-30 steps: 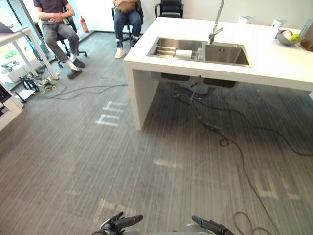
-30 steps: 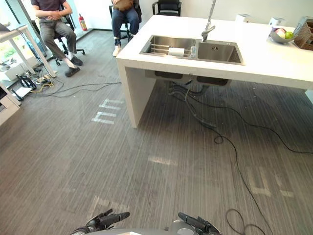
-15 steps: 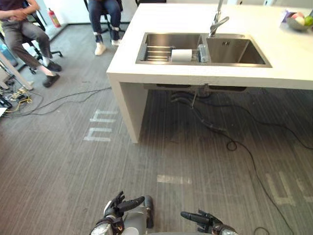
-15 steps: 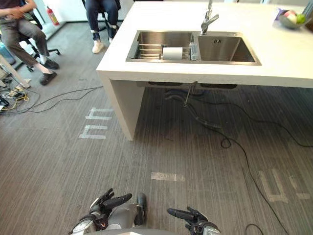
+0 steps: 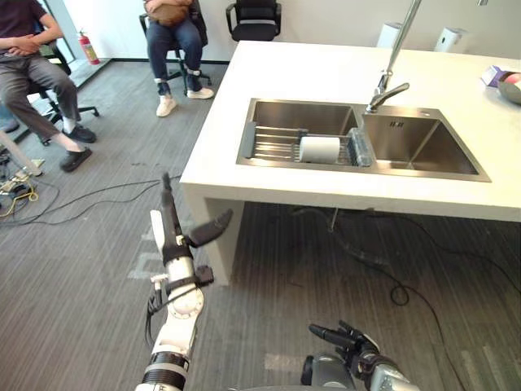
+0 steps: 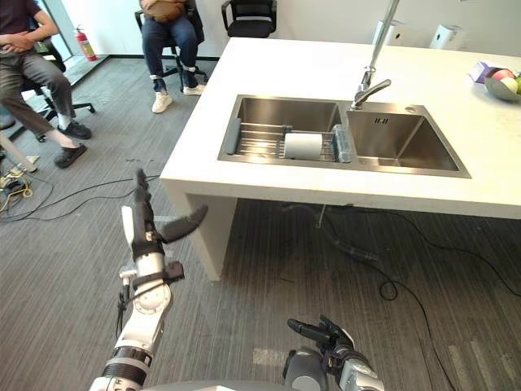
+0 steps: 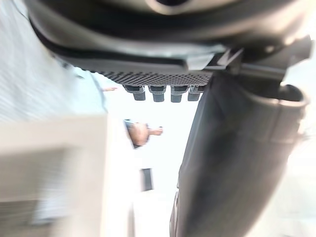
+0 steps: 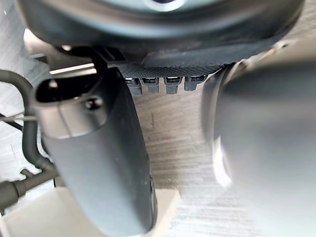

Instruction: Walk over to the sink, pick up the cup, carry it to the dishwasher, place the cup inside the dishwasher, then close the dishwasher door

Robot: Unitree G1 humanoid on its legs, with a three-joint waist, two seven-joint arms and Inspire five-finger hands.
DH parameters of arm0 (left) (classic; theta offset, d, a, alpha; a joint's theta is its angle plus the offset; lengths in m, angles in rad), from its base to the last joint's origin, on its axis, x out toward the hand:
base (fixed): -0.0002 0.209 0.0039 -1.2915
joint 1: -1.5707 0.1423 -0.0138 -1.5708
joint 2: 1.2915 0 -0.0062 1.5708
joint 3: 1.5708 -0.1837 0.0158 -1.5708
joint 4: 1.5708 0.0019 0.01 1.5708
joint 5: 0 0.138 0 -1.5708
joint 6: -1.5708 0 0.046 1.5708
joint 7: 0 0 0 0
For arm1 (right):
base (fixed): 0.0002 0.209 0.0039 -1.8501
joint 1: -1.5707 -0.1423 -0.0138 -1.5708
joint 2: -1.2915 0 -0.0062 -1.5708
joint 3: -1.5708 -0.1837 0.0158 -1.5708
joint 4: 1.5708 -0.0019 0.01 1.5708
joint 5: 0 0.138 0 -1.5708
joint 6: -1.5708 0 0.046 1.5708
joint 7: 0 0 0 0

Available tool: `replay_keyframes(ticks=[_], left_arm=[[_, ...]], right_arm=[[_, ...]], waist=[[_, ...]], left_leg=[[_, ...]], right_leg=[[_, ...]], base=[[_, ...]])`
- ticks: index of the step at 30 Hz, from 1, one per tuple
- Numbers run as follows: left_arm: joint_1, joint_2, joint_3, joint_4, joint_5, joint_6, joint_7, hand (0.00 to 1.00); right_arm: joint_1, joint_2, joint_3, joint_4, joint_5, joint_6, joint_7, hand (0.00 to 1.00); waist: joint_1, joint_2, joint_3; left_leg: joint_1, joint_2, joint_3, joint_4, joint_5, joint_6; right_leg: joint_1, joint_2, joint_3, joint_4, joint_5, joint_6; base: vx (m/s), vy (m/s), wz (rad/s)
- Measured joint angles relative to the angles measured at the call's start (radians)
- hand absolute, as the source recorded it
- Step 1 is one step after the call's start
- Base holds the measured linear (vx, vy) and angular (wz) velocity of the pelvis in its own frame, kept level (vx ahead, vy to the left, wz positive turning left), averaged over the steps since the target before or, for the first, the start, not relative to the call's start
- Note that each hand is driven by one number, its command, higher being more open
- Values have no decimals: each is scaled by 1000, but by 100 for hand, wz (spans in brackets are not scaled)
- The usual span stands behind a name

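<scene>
At the bottom edge, right of centre, we see our right hand point(image 5: 356, 342) held low over the floor point(image 5: 73, 269). Its dark fingers are stretched forward and slightly spread, and it holds nothing. At lower left our left hand point(image 5: 173, 234) is raised on a silver-grey forearm. Its fingers point straight up, its thumb sticks out toward the counter point(image 5: 326, 77), and it too is flat, open and empty.

The floor is grey carpet with fine stripes and pale tape marks.

Past the hands, in the upper middle and right of the frame, stands the white, smooth, slab-sided counter. Set into it is a steel sink point(image 5: 423, 148) with two rectangular basins. The cup point(image 5: 319, 149), a white cylinder, lies on its side on a wire rack point(image 5: 275, 143) in the left basin. Just beside it, at the divider, is a clear glass-like thing point(image 5: 361, 148). A tall curved metal tap point(image 5: 391, 72) rises behind the basins. A bowl of fruit point(image 6: 500, 86) sits at the far right edge.

At upper left two people point(image 5: 172, 28) sit on chairs, with a red fire extinguisher point(image 5: 88, 49) between them.
</scene>
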Motion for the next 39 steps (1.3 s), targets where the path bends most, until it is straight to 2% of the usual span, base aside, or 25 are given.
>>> replay_keyframes(ticks=[1,2,4,7,9,10,11,12,13,14,15,16,17,18,19,20,22,26,29,34,39], left_arm=[[16,4,12,-37,-6,-23,-11,100],[34,-18,19,-45,-14,-39,-17,100],[32,-22,8,-56,-11,-47,-35,100],[43,-24,-23,-101,-10,-44,-72,100],[69,-24,-43,-162,-10,-36,-81,100],[75,-24,-55,-190,-10,-33,-91,100],[80,-24,-68,-223,-10,-32,-104,100],[85,-20,-80,-257,-7,-31,-127,100],[90,-19,-81,-268,-1,-31,-134,100],[94,-16,-84,-281,10,-30,-142,100],[96,-5,-96,-303,10,-29,-155,100],[98,1,-99,-322,11,-28,-162,100],[98,6,-100,-363,12,-27,-183,100],[93,6,-103,-377,20,-28,-192,100],[79,12,-118,-388,32,-30,-205,100],[78,29,-141,-385,52,-22,-213,100],[64,65,-185,-382,94,-13,-231,100],[-9,176,-326,-343,171,48,-359,100],[-35,223,-394,-304,208,108,-440,100],[-57,251,-442,-272,206,207,-482,100],[-106,271,-458,-204,204,334,-483,100]], right_arm=[[8,1,-20,6,21,25,10,100],[-13,-29,-19,16,2,24,14,100],[-26,-40,-25,31,-23,25,23,100],[-24,-42,-18,29,-47,36,39,100],[-17,-55,-1,28,-56,47,47,100],[-11,-61,0,28,-55,55,48,100],[-9,-73,14,31,-55,68,47,100],[-1,-83,29,40,-55,79,40,100],[3,-85,33,49,-52,80,36,100],[13,-90,39,61,-46,80,27,100],[19,-94,39,73,-35,80,16,100],[22,-95,39,77,-31,80,14,100],[25,-96,38,83,-31,79,14,100],[25,-98,37,83,-31,78,15,100],[25,-103,35,91,-33,76,17,100],[27,-99,33,91,-33,72,17,100],[35,-93,29,90,-32,64,16,100],[46,-86,14,88,-22,49,15,100],[58,-81,15,67,-36,38,18,100],[58,-82,22,67,-41,41,15,100],[59,-87,89,51,-10,75,-6,100]], waist=[[-2,-14,1],[1,47,0],[-2,80,-2],[-5,73,-2],[-4,74,-3],[-2,76,-2],[1,86,2],[8,86,6],[11,86,6],[20,83,8],[37,79,6],[41,80,2],[42,80,-6],[40,84,-9],[38,101,-18],[29,95,-20],[16,92,-23],[-1,93,-24],[-11,92,-24],[-14,89,-26],[-22,64,-42]], left_leg=[[44,-2,-8,6,-39,-13],[47,57,-10,18,-61,-12],[47,90,-26,39,-59,-8],[29,135,-34,141,-44,-6],[-55,153,-40,333,-28,-13],[-121,167,-40,458,5,-16],[-214,202,-35,651,86,-11],[-298,244,-23,804,17,-9],[-316,247,-22,813,-12,-12],[-328,243,-15,785,-52,-15],[-336,228,5,679,-83,-16],[-337,215,12,602,-85,-17],[-334,181,15,417,-79,-17],[-326,167,16,314,-60,-11],[-301,156,23,177,40,-30],[-242,133,44,85,78,-23],[-198,110,60,7,102,-14],[-162,94,76,-43,107,-7],[-138,91,86,-72,112,-4],[-121,89,92,-100,128,-5],[-120,86,112,-108,143,-6]], right_leg=[[14,10,28,-48,183,-85],[17,65,28,-27,165,-78],[28,103,16,-24,120,-95],[68,145,2,-37,64,-103],[101,160,3,-71,55,-104],[126,169,0,-105,56,-103],[183,188,-7,-175,57,-107],[250,203,-13,-226,63,-116],[275,204,-15,-238,63,-117],[306,203,-12,-253,62,-115],[334,200,3,-270,63,-118],[341,195,10,-277,63,-116],[343,182,17,-287,68,-105],[345,179,18,-289,69,-102],[349,178,28,-292,67,-97],[356,165,47,-291,69,-85],[358,149,61,-290,60,-69],[364,139,77,-292,55,-51],[370,141,91,-292,52,-47],[369,142,100,-288,52,-46],[359,142,126,-283,51,-45]], base=[[581,-324,-11],[459,-261,-18],[391,-226,-10],[339,-207,0],[192,-109,-2],[231,-91,15],[326,-119,26],[276,-96,26],[220,-76,13],[160,-31,-11],[163,-11,-20],[204,32,-26],[172,58,-14],[235,95,-16],[253,117,-21],[276,148,-21],[204,154,-18],[100,82,-11],[44,30,-11],[-18,-6,-5],[-83,-20,-12]])
